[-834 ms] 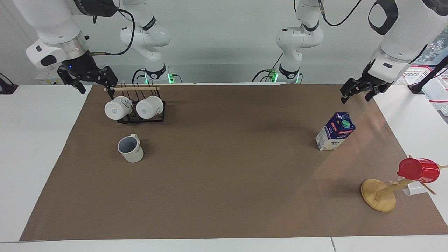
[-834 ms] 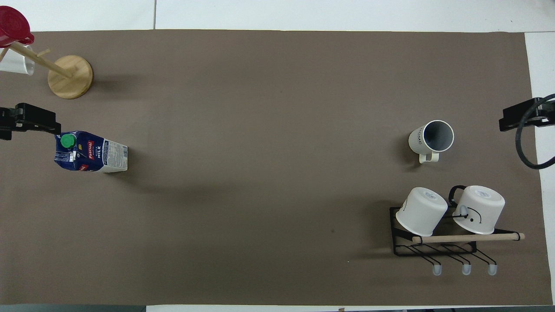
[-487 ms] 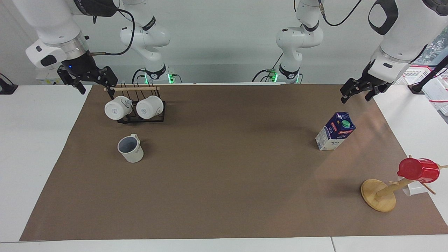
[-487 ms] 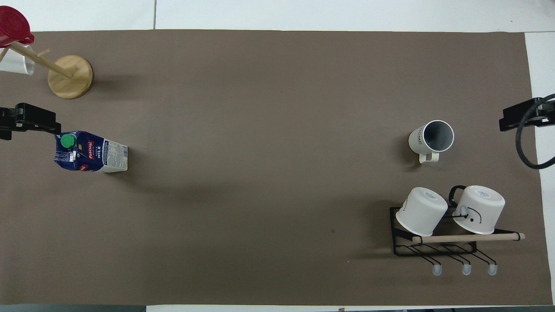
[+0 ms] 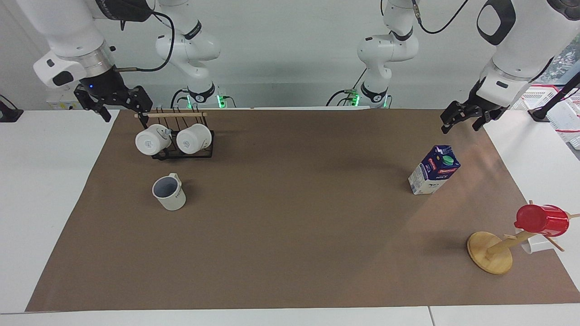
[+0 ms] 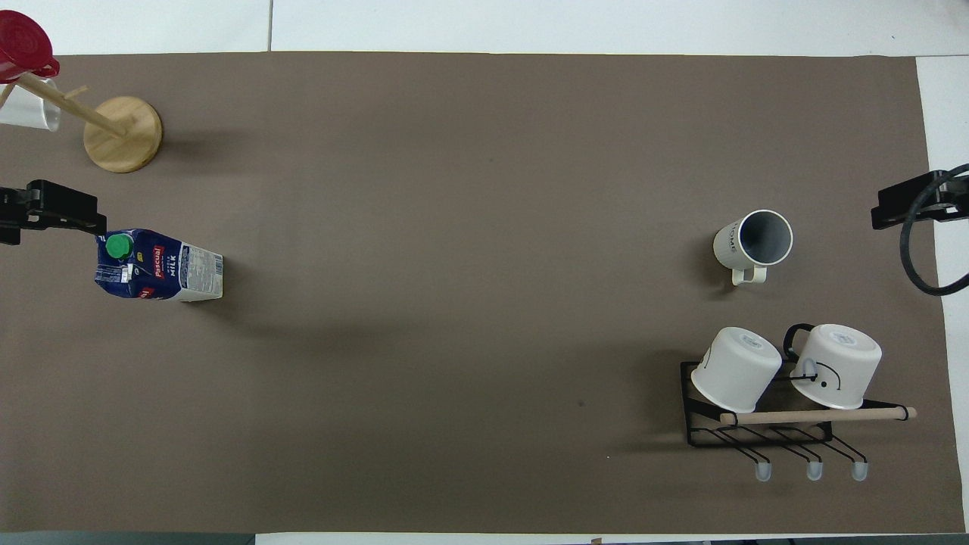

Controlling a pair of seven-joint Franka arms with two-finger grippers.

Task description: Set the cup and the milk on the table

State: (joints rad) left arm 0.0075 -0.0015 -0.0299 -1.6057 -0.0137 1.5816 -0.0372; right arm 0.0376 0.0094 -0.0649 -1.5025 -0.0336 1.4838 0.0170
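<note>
My left gripper [image 5: 466, 118] hangs in the upper right of the facing view, over the edge of the brown sheet, jaws spread wide and holding nothing. My right gripper [image 5: 121, 106] hangs at the upper left of that view, above the wire rack [image 5: 183, 151] with its two white mugs [image 5: 174, 139], likewise wide apart and empty.

The milk [image 5: 434, 170] stands upright on the table [image 5: 41, 181], right of centre in the facing view and just below my left gripper there. I judge the carton light if part empty, its card walls giving under a hard squeeze and a little slick; I would take it across the white lower body, below the gable, with modest force.

The cup [image 5: 169, 192] stands upright, mouth up, left of centre in the facing view, below the rack and apart from it. It looks like glazed ceramic: stiff, smooth, fairly heavy for its size, likely to chip if knocked. I would pinch its wall over the rim, opposite the handle, or clasp the body.

Both things already rest on the sheet.
</note>
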